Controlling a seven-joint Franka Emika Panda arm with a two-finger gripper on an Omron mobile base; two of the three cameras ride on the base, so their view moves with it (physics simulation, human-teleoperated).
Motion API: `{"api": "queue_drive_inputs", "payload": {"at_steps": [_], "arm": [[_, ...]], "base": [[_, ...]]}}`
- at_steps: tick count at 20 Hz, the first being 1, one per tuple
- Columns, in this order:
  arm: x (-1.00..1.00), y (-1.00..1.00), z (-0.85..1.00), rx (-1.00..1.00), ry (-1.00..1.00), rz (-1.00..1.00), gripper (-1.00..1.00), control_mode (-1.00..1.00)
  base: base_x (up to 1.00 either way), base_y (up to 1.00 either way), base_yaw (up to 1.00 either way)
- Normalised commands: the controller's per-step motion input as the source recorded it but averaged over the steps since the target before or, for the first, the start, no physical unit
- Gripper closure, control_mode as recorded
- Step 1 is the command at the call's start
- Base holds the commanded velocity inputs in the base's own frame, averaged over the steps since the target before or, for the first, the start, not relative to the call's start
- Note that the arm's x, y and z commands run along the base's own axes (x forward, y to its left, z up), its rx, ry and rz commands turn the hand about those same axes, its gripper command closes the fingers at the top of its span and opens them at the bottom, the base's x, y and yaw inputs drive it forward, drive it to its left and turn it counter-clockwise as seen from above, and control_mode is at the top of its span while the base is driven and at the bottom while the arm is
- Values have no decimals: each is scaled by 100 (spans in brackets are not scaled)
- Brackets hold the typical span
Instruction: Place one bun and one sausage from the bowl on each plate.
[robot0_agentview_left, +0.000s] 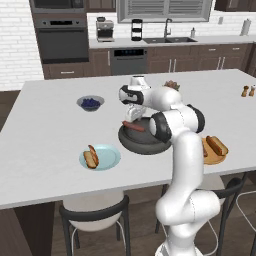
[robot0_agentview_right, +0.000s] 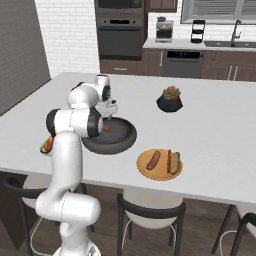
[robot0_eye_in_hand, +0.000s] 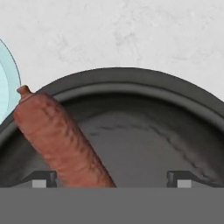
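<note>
Sausage (robot0_eye_in_hand: 59, 140) in bowl (robot0_eye_in_hand: 131, 83) (open gripper (robot0_eye_in_hand: 111, 177) above)

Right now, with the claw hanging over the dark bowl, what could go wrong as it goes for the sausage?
1. The sausage lies slantwise and off to one side of the open claw, close to one fingertip. Closing here might clip it and roll it away.
2. One end of the sausage reaches the bowl's rim, so a descending fingertip could strike the wall.
3. The blue plate beside the bowl already holds a bun; a careless drop may knock it.
</note>
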Motion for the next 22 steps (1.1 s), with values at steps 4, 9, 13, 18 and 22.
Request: {"api": "queue_drive_inputs", "payload": {"at_steps": [4,9,13,18,22], "arm": [[-58,13,-41,0,0,0,-100,-100],[-19,11,-41,-1,-3,0,-100,-100],[13,-14,-18,0,-7,1,-100,-100],[0,-2,0,0,-1,0,100,-100],[-1,0,0,0,-2,0,100,-100]], "base": [[0,0,0],[0,0,0],[0,0,0],[0,0,0],[0,0,0]]}}
